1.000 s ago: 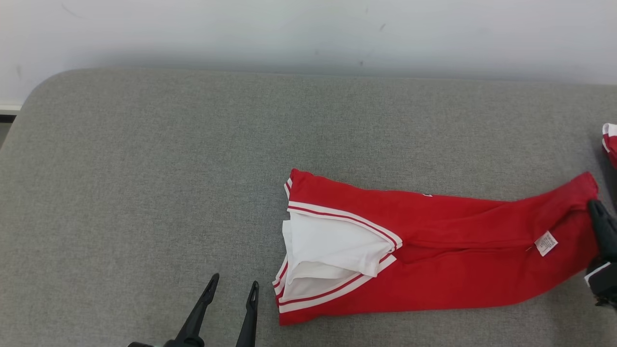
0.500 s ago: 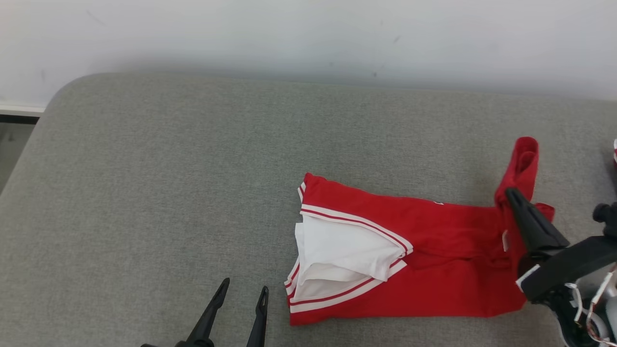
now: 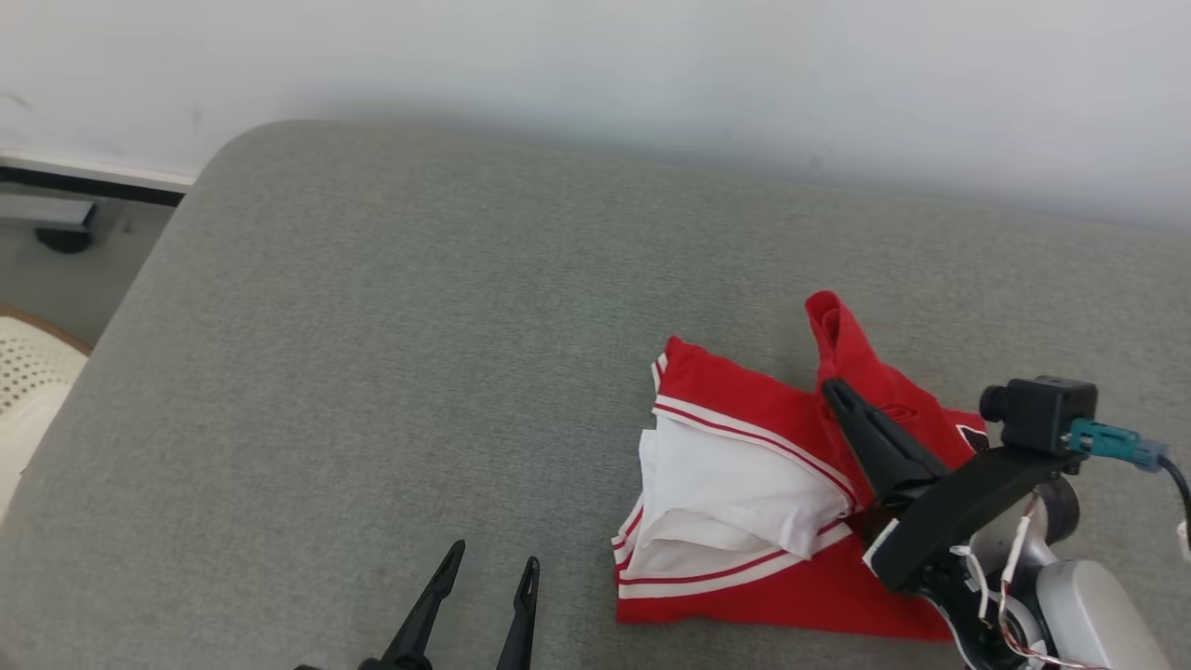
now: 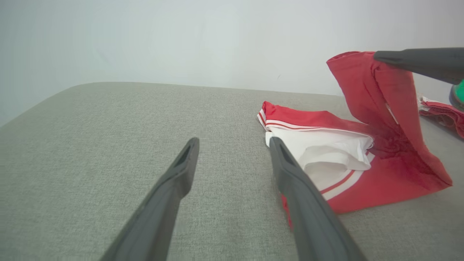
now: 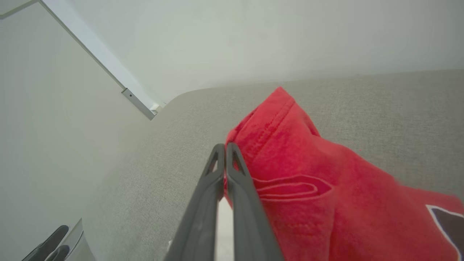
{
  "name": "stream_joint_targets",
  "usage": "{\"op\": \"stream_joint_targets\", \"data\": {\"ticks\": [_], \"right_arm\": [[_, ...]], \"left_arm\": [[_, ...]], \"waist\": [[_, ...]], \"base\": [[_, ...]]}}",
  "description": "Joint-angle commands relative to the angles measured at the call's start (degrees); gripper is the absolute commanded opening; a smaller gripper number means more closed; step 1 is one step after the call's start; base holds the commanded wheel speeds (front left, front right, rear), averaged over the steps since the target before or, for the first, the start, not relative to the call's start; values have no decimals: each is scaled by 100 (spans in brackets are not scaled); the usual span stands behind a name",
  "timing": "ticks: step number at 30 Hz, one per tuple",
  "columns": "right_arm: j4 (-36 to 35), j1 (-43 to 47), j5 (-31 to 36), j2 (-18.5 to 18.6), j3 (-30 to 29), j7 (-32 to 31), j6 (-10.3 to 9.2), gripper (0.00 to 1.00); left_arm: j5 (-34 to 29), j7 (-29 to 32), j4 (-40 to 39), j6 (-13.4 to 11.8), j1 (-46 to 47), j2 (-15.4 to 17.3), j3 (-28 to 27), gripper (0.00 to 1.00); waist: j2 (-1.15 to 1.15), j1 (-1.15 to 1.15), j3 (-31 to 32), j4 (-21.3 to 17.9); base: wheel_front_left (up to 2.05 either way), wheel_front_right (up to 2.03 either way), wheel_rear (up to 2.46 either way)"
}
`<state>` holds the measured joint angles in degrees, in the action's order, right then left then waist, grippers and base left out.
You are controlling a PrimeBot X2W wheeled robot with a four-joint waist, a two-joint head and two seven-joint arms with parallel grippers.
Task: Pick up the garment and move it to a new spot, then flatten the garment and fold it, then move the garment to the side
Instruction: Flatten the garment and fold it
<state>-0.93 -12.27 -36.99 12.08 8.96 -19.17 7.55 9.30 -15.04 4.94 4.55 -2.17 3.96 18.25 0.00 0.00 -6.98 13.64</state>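
The garment [image 3: 744, 521] is red with white stripes and a white lining, and lies on the grey padded surface [image 3: 419, 326] at the lower right. My right gripper [image 3: 831, 391] is shut on its right end, holding that end up and folded leftward over the rest. In the right wrist view the two fingers are pressed together at the tips [image 5: 224, 149] on the red hem [image 5: 290, 156]. My left gripper [image 3: 491, 569] stands open near the front edge, just left of the garment and apart from it. Its fingers [image 4: 181, 170] hold nothing, and the garment [image 4: 326, 145] lies just beyond the right one.
The padded surface ends in a rounded corner at the far left, with floor and a white perforated object [image 3: 28, 381] beyond it. A white wall [image 3: 595, 65] runs behind. Another red and white cloth [image 4: 440, 112] lies farther right.
My right gripper has lifted the garment's right end and carried it left over the rest, so the garment looks much shorter. The camera has turned left. The left gripper stays open in place.
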Motion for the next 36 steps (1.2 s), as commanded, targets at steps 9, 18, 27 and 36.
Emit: {"op": "stream_joint_targets", "data": {"ticks": [9,18,27,36], "right_arm": [[499,-345,49,-323,471,-83,-15,0],[1079,-637,-42,-462,886,-48,-15,0],[1024,-778,-351,-524,905,298,-15,100],[215,-305,-352,189,354,752,-14,100]], "left_arm": [[14,-12,68,40,98,-72,13,100],[40,-12,92,56,122,-98,22,100],[61,-12,104,15,155,-108,-21,100],[-21,-12,36,10,1,-108,-147,100]], "waist": [[0,0,-46,496],[0,0,-124,638],[0,0,-140,539],[0,0,30,59]], "base": [[0,0,0],[0,0,0],[0,0,0],[0,0,0]]}}
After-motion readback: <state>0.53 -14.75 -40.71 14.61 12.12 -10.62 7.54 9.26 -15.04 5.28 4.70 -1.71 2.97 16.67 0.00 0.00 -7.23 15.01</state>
